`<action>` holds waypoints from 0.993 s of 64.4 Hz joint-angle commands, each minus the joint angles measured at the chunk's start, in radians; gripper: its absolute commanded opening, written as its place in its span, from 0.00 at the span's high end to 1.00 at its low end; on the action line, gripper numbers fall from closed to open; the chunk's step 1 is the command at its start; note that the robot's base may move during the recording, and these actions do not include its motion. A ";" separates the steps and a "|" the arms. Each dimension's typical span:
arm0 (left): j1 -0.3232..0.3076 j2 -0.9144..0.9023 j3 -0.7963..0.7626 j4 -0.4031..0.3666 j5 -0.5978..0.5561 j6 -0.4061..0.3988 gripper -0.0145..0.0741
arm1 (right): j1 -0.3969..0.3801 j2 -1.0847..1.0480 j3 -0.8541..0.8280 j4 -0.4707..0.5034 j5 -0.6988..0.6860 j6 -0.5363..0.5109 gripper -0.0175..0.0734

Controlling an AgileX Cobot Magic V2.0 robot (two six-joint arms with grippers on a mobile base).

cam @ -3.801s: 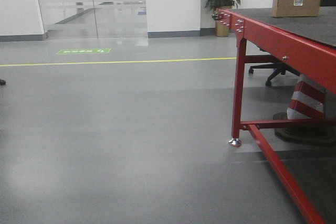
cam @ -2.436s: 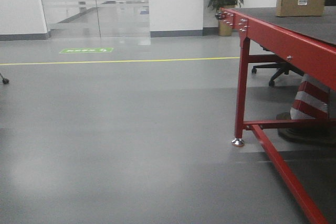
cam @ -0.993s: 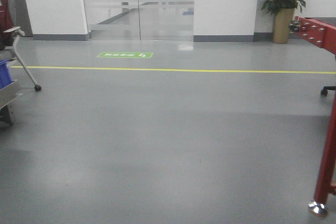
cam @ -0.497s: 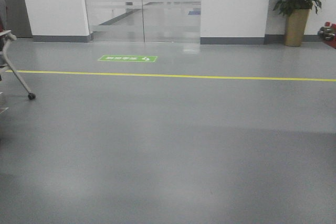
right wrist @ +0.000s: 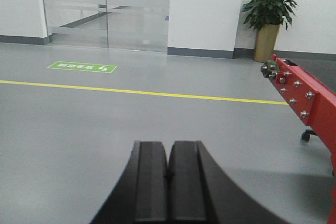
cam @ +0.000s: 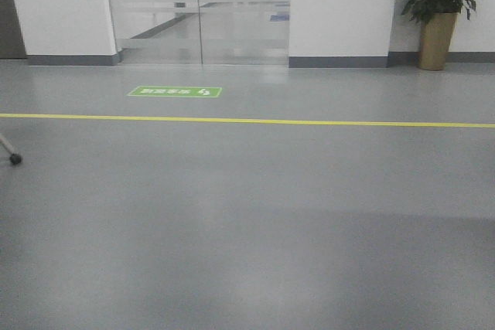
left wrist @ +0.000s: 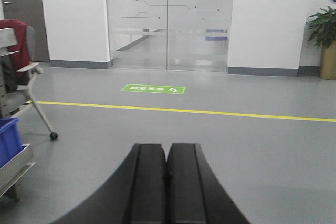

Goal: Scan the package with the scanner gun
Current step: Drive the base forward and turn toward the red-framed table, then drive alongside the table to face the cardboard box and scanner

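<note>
Jaws of the black left gripper and the black right gripper are pressing together on nothing, above smooth grey floor; a red metal table corner is showing at the right wrist view's right edge; package and scanner gun are sitting outside every view

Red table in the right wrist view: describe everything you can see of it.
Only one corner of the red table shows, at the right edge: a red-painted, metal-looking frame rail studded with silver bolt heads, a dark top surface behind it, and part of a red leg below. The rest is out of frame.
</note>
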 commanded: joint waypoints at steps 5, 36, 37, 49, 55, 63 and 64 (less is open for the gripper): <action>-0.006 -0.004 -0.002 -0.005 -0.018 -0.005 0.96 | -0.003 -0.003 0.000 -0.003 -0.021 -0.004 0.99; -0.006 -0.004 -0.002 -0.005 -0.018 -0.005 0.96 | -0.003 -0.003 0.000 -0.003 -0.021 -0.004 0.99; -0.006 -0.004 -0.002 -0.005 -0.018 -0.005 0.96 | -0.003 -0.003 0.000 -0.003 -0.021 -0.004 0.99; -0.006 -0.004 -0.002 -0.005 -0.018 -0.005 0.96 | -0.003 -0.003 0.000 -0.003 -0.021 -0.004 0.99; -0.006 -0.004 -0.002 -0.005 -0.018 -0.005 0.96 | -0.003 -0.003 0.000 -0.003 -0.021 -0.004 0.99; -0.006 -0.004 -0.002 -0.005 -0.018 -0.005 0.96 | -0.003 -0.003 0.000 -0.003 -0.021 -0.004 0.99; -0.006 -0.004 -0.002 -0.005 -0.018 -0.005 0.96 | -0.003 -0.003 0.000 -0.003 -0.021 -0.004 0.99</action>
